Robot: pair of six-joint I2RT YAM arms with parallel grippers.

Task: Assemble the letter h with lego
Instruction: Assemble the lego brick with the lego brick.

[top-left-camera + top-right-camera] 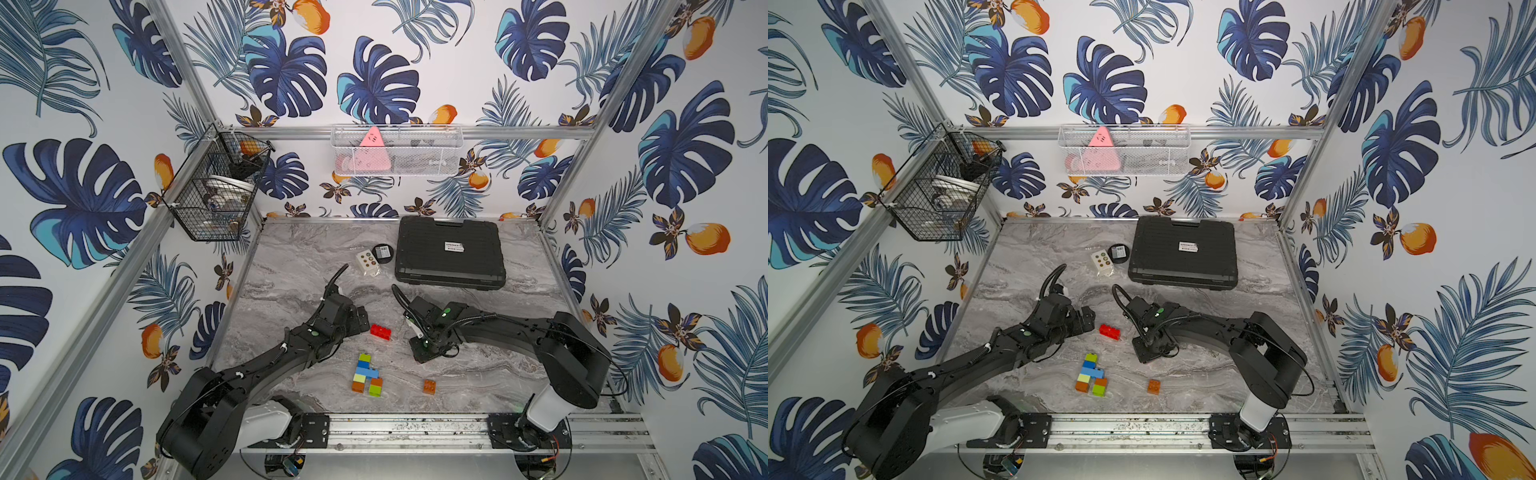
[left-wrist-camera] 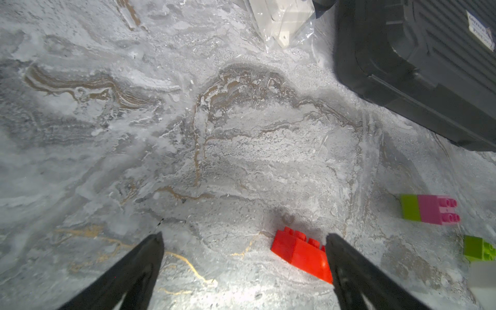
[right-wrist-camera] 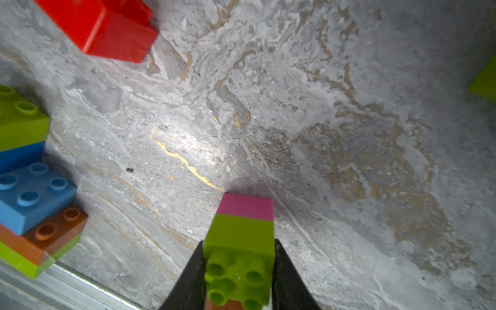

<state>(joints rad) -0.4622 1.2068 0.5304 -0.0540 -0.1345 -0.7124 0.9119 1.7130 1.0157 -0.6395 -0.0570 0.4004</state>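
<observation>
Lime green on pink: the 2-brick stack [image 3: 245,214] was clamped in the right gripper [image 3: 239,243], jaws closed on its sides, low over the marble tabletop [image 1: 490,374]. The left gripper [image 2: 244,236] stood wide open and empty, with 1 finger just beside the red brick [image 1: 380,331] at the centre of a top view. The partial build [image 1: 365,374] of lime, blue, light blue and orange bricks sat at lower centre, with 1 loose orange brick [image 1: 429,386] to its right.

Judged step: taking the held stack to the build. The next move probably calls for squaring the studs over an open end and pressing down, possibly with the left gripper bracing.
</observation>
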